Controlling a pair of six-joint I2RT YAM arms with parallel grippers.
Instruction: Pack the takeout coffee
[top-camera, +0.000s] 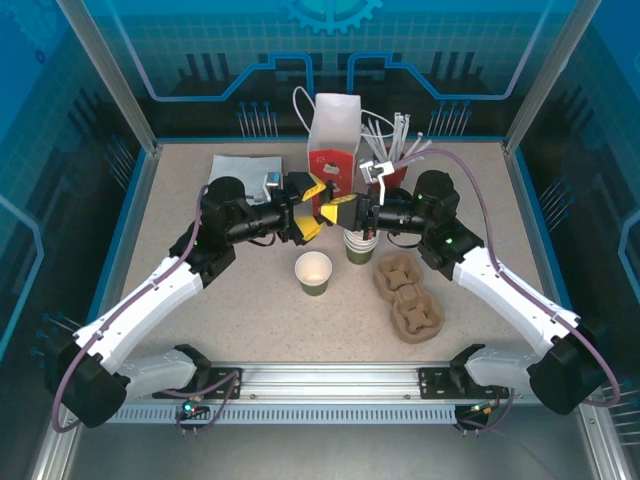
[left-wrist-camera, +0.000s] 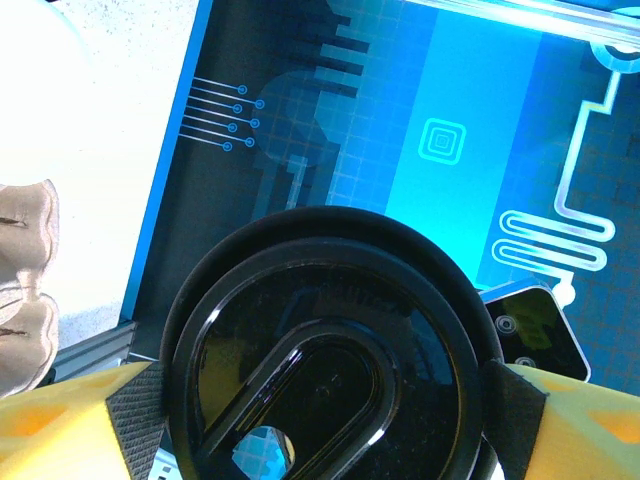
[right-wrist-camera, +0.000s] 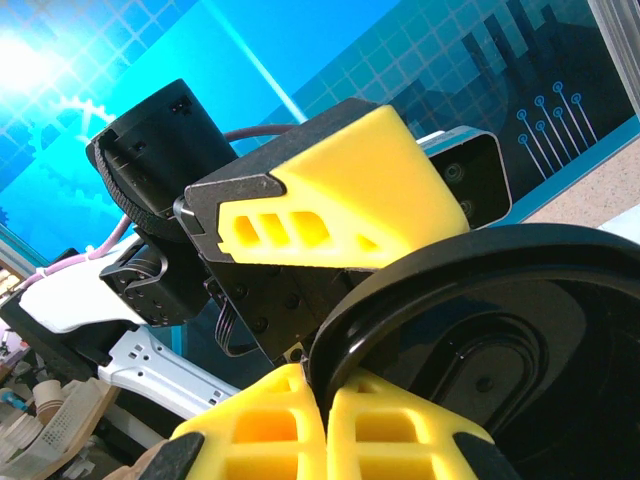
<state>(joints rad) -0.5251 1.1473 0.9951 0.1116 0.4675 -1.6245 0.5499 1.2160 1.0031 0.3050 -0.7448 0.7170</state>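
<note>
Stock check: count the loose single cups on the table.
1: the cup stands near the middle of the table, just left of the stack. Others may be hidden.

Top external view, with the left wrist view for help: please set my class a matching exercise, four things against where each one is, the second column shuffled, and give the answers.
Things
1. single paper cup
2. pulp carrier
3. red paper bag
4. black lid

Places
A. held in the right claw
B. furthest back, standing tall
C. lying flat, right of the single cup
D. upright and open-topped, near the middle

Pairs: 1-D, 2-C, 3-B, 4-A
</note>
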